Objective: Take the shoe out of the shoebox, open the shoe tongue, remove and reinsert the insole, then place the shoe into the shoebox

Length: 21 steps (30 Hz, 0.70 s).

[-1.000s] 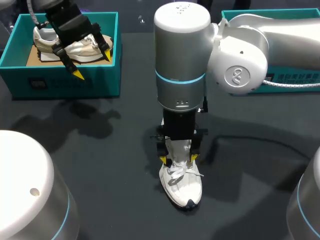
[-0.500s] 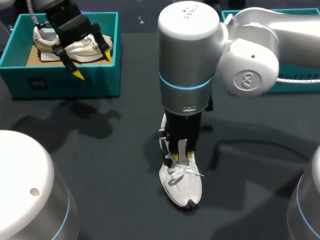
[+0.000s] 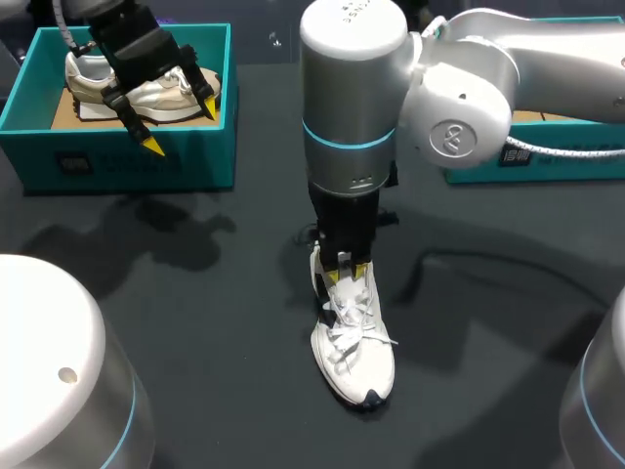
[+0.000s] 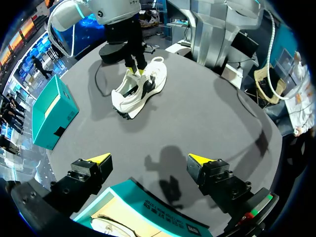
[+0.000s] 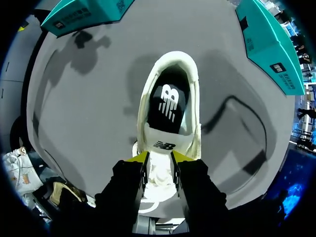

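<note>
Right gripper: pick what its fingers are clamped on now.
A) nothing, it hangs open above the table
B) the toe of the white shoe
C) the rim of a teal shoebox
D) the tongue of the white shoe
D: in the right wrist view the right gripper has a yellow-tipped finger pressed on each side of the tongue of the white shoe, behind its laces.

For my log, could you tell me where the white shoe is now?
The white shoe stands on the table near the head view's middle, with the right gripper shut on its tongue.
</note>
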Motion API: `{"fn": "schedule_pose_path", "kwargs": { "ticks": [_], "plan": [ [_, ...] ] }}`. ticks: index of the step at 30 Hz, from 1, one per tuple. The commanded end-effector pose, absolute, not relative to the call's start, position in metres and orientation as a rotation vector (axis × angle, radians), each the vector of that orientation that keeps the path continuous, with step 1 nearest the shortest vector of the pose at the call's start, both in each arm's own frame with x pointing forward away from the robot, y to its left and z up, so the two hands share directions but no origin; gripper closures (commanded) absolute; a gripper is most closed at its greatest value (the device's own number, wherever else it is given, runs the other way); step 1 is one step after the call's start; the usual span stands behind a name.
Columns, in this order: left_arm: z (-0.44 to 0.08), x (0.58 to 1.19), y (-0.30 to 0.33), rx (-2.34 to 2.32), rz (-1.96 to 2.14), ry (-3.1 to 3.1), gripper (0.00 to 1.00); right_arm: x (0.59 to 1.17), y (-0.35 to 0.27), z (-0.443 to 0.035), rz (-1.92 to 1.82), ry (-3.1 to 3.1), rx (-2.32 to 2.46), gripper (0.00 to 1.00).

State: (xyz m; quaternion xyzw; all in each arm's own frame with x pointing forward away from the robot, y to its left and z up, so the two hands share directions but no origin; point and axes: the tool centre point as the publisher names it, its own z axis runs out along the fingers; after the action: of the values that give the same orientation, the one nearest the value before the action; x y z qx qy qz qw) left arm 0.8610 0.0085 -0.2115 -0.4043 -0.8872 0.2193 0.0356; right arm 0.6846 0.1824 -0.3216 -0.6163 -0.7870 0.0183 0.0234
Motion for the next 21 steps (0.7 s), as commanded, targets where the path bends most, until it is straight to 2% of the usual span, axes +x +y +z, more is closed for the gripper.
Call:
{"fn": "schedule_pose_path", "kwargs": {
  "ticks": [1, 12, 21],
  "plan": [
    [-0.211, 0.86, 0.009, -1.244, 0.671, -2.727, 0.0, 0.695, 0.181, -0.342, 0.045, -2.405, -1.886, 0.72],
    [-0.211, 0.86, 0.009, -1.244, 0.671, -2.727, 0.0, 0.696, 0.193, -0.316, 0.08, -2.495, -1.896, 0.73],
    [-0.211, 0.86, 0.009, -1.244, 0.671, -2.727, 0.0, 0.713, 0.185, -0.344, 0.037, -2.475, -1.828, 0.72]
  ]
}}
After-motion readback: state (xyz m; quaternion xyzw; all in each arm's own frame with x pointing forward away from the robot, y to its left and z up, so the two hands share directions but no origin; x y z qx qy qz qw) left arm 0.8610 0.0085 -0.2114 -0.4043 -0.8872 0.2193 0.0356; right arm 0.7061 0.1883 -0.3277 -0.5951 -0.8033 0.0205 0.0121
